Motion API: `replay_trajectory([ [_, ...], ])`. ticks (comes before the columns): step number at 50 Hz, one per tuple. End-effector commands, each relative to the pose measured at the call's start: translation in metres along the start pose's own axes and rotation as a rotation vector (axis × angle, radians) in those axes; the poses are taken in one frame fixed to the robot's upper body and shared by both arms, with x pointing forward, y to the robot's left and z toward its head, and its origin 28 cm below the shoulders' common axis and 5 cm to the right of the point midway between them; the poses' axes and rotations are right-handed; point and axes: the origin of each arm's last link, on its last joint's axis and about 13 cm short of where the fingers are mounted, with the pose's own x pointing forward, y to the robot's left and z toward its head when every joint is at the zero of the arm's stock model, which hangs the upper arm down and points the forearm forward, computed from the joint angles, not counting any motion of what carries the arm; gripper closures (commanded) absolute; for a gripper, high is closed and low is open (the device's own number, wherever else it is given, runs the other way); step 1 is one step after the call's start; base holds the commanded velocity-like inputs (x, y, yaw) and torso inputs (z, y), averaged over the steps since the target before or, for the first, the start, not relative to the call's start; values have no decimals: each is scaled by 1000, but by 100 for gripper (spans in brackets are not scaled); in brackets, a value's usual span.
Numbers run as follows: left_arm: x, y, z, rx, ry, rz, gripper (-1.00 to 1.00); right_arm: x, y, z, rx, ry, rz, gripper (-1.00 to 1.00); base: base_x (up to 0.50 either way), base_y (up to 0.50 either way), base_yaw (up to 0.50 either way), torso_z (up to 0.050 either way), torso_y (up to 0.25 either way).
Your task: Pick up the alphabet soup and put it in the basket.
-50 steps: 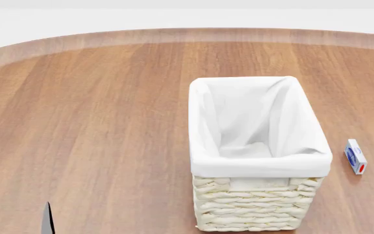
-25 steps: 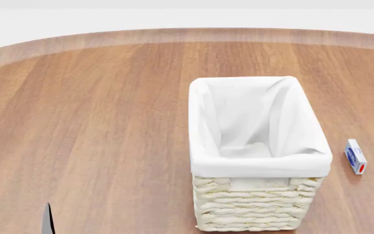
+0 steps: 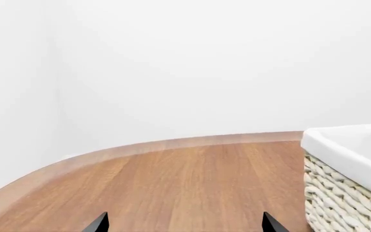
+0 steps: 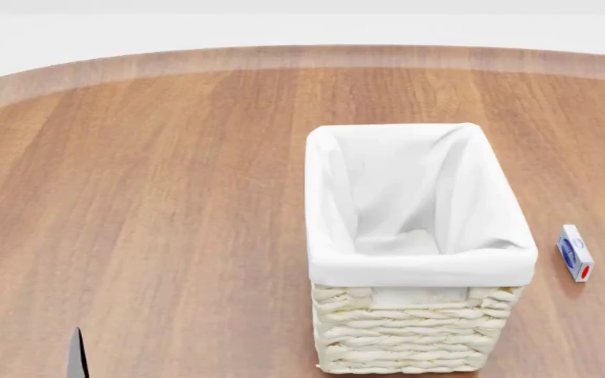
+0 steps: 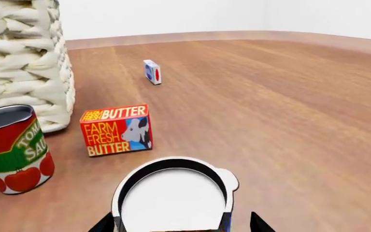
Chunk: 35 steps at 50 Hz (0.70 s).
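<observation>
Your right gripper [image 5: 176, 227] sits low at the edge of its wrist view, with only two dark fingertips [image 5: 103, 224] showing, spread wide on either side of the soup [image 5: 172, 200]. The can's white-silver top fills the gap between them, seen from above. You cannot tell from this view whether the pads touch the can.

Beyond the soup from this hand stands the butter box [image 5: 116, 129], upright on the table [image 5: 269, 96], clear of the can. Beside the box, nearer the wicker, stands the tomato can [image 5: 13, 147], red and green with a grey top. Just behind it rises the woven wall of the basket [image 5: 21, 58]. Farther out lies a small white box [image 5: 151, 71] with blue and red marks, well apart from the rest.

Your left gripper [image 3: 182, 224] also shows only two dark tips, set wide apart over bare wood, with nothing between them. The basket's corner stands off to one side of this hand, near but not touching.

From the head view, the basket's white liner is folded over the rim, and the inside shows only cloth. The soup does not show in that view.
</observation>
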Motion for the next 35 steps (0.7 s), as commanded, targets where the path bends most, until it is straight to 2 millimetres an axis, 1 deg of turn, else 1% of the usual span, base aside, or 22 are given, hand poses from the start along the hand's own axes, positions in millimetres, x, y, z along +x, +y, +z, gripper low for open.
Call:
replay_trajectory([
  [1,-1,0,0,0,1,0,-100,4,1,-7,2,16,-9,-100,0,0,0,0,0],
  [2,-1,0,0,1,1,0,-100,3,1,-7,3,15,-5,100,0,0,0,0,0],
  [12,-1,0,0,0,3,0,-100,2,4,-5,11,4,1,100,1,0,0,0,0],
  [18,-1,-1,0,0,5,1,-100,2,10,15,36,-33,7,100,0,0,0,0,0],
  [20,-1,0,0,0,5,2,-100,2,15,30,56,-69,21,100,0,0,0,0,0],
  [23,-1,0,0,-1,5,2,-100,3,19,46,64,-101,35,100,0,0,0,0,0],
  [24,-1,0,0,-1,5,2,-100,4,21,55,69,-124,41,100,0,0,0,0,0],
  [27,-1,0,0,-2,4,3,-100,6,25,75,71,-163,54,100,0,0,0,0,0],
  [28,-1,0,0,-3,4,5,-100,7,26,86,71,-182,57,100,0,0,0,0,0],
  [29,-1,0,0,-3,4,5,-100,8,27,93,67,-192,55,100,0,0,0,0,0],
  [31,-1,0,0,-4,4,5,-100,9,27,97,78,-205,58,100,0,0,0,0,0],
  [32,-1,0,0,-3,4,6,-100,9,27,112,77,-225,65,100,0,0,0,0,0],
  [35,-1,1,0,-6,3,7,-100,8,28,127,78,-245,70,100,0,0,0,0,0],
])
